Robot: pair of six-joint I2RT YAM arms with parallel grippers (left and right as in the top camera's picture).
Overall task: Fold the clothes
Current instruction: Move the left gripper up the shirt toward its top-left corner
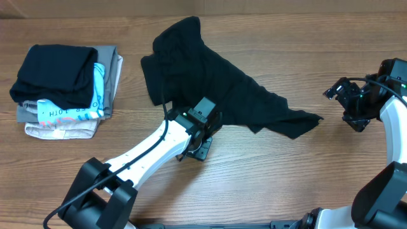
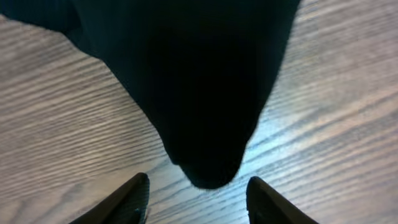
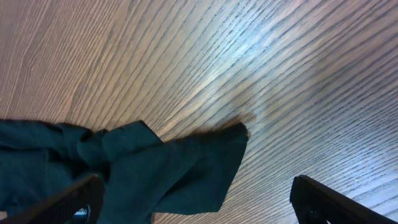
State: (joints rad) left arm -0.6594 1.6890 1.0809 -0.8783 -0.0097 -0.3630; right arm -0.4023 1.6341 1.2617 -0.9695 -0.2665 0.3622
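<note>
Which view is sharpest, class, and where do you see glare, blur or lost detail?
Overhead view: sharp, evenly lit, table grain crisp. Left wrist view: black T-shirt is a featureless dark mass, with pale glare beside it. Right wrist view: bright sheen on the wood; fabric looks teal.

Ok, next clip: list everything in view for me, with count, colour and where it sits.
T-shirt: one, black, lying unfolded and rumpled at the middle of the table.
stack of folded garments: one stack, black on top, light-blue-and-white print, grey and beige beneath, at the table's left end.
table: one, brown wood grain, under everything.
left gripper: one, black fingers, open, at the shirt's near edge, nothing between the fingers.
right gripper: one, black fingers, open, just beyond the shirt's right tip, apart from it.
</note>
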